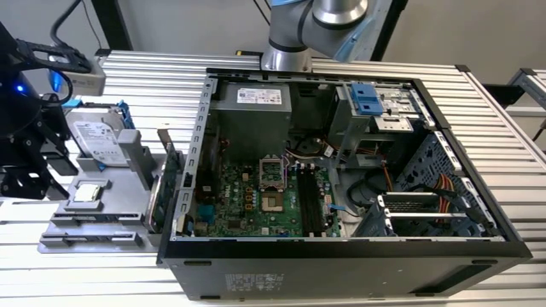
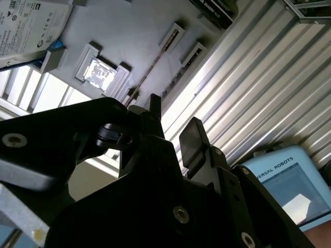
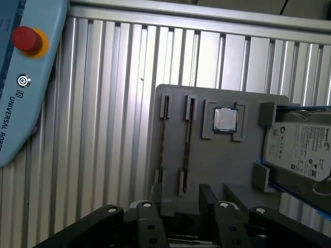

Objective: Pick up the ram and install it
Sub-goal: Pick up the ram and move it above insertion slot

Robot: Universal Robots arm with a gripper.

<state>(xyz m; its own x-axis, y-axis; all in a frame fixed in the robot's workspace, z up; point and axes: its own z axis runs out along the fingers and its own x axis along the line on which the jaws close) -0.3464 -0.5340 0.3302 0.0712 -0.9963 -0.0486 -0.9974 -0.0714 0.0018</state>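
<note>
The ram (image 3: 187, 139) is stood on edge in the grey holder (image 3: 222, 165), so the released, empty hand (image 3: 185, 200) is poised over it.

Bright light shines white off the ribbed metal table (image 2: 209, 85) in the second wrist view, the gripper (image 2: 173, 121) looks black against it, and the computer case (image 1: 341, 248) is dim inside.

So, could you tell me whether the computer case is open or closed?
Open: the computer case has no side panel on, and its motherboard is exposed.
</note>
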